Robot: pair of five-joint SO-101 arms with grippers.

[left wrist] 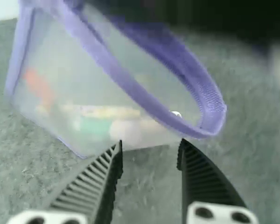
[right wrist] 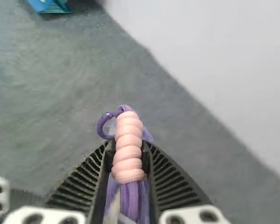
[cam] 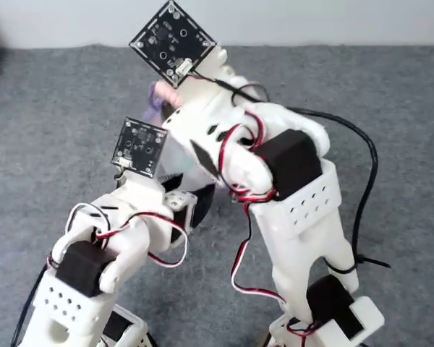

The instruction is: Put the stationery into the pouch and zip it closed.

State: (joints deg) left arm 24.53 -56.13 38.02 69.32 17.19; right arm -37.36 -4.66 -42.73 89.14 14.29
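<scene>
The stationery (left wrist: 100, 120) already lies inside the clear pouch (left wrist: 60, 70); through its wall I make out an orange piece, a green one, a pale yellow one and a whitish one, all low against its bottom edge; so I judge the filling done, though I cannot tell whether anything lies loose under my arms in the high view.

What is left is the zip; the purple zip band (left wrist: 177, 60) runs in two separate lines that meet only at the right end, so the mouth looks open to me, at least along the stretch I can see.

My right gripper (right wrist: 127, 145) is clamped on the pink ribbed pull (right wrist: 127, 126), which hangs from a small purple ring (right wrist: 104, 126); I take it for the zip's pull, though where it joins the band is hidden; in the high view a bit of pink and purple (cam: 158, 95) shows at the far side, just under my right wrist.

My left gripper (left wrist: 149, 145) stands spread, its fingertips just near the pouch's bottom edge and holding nothing; the pouch hangs above the grey cloth table (cam: 58, 94).

As I read it, the zip cannot run cleanly until this left one pinches the pouch to brace it.
</scene>
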